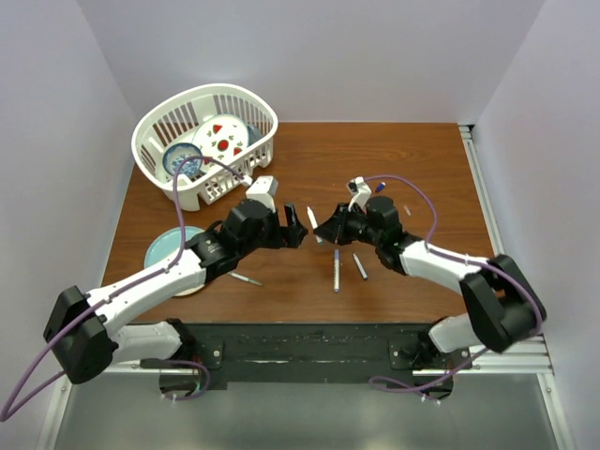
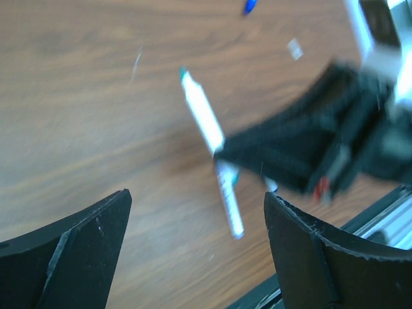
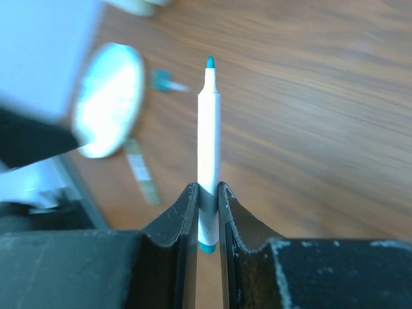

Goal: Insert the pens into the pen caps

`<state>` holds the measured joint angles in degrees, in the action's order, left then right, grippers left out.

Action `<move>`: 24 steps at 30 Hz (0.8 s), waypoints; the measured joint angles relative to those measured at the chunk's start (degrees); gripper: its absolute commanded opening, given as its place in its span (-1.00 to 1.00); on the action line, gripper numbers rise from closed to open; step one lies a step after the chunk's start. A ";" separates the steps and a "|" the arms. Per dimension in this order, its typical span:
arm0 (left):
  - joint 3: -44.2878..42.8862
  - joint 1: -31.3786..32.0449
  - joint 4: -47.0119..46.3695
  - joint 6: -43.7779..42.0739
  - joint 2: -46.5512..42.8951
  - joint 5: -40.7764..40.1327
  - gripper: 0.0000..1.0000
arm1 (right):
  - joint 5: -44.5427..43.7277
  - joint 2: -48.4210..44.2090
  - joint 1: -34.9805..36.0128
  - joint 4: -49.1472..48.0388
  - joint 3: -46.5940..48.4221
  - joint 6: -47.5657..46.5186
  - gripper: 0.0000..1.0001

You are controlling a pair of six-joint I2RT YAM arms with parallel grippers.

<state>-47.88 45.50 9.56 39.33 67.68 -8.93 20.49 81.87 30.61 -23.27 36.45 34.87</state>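
Right hand [image 3: 207, 192] pinches a teal-tipped pen [image 3: 208, 129], centre frame. Left hand [image 2: 196, 199] hangs spread wide above the counter [image 2: 96, 96].

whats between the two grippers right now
A teal-tipped pen, clamped in the right gripper, sits in the gap facing the open left gripper. The top view shows it, and so does the left wrist view.

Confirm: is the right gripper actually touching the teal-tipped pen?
Touching. The right wrist view shows the right gripper with both jaws pressed against the white barrel of the teal-tipped pen, no gap on either side.
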 measured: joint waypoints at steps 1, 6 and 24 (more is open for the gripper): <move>-0.92 -0.07 -1.09 0.24 0.63 0.15 0.75 | 0.09 -2.19 0.94 -2.16 -1.22 1.27 -1.00; -2.95 -0.50 -4.61 1.66 1.97 0.98 0.59 | 0.68 -10.86 3.61 -8.81 -5.53 6.62 -1.00; -4.74 -0.44 -10.99 4.83 2.64 4.81 -1.00 | 1.46 -18.38 9.07 -9.94 -6.62 10.12 -0.89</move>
<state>-52.62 45.06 -1.43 44.16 70.32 -4.12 21.96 63.48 39.68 -33.21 29.82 44.99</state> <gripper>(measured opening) 0.134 0.170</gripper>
